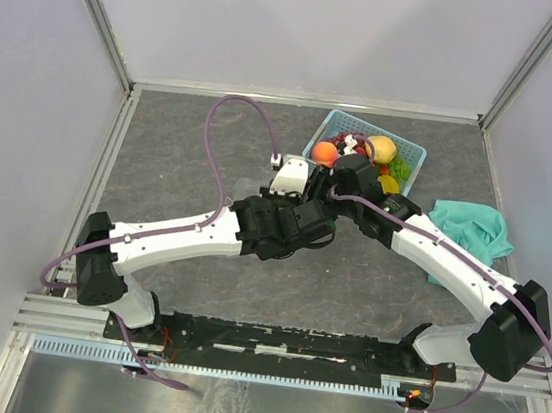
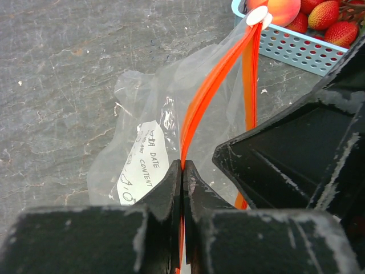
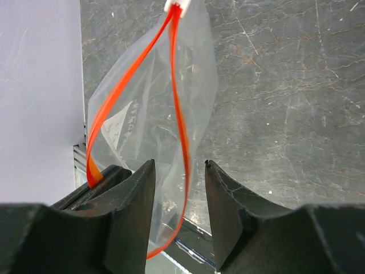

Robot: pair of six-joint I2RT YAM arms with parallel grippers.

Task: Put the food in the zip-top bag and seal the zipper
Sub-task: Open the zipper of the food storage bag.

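Our left gripper pinched tight on one strip of the red-orange zipper, clear zip-top bag hanging over the grey table, our right gripper spread with the other strip passing between its fingers, bag mouth parted, white slider at the far end, toy fruit in the light-blue basket just beyond.

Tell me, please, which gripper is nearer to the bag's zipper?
Left. The left gripper is shut on one side of the zipper; the right gripper is open, with the other side passing between its fingers, unclamped.
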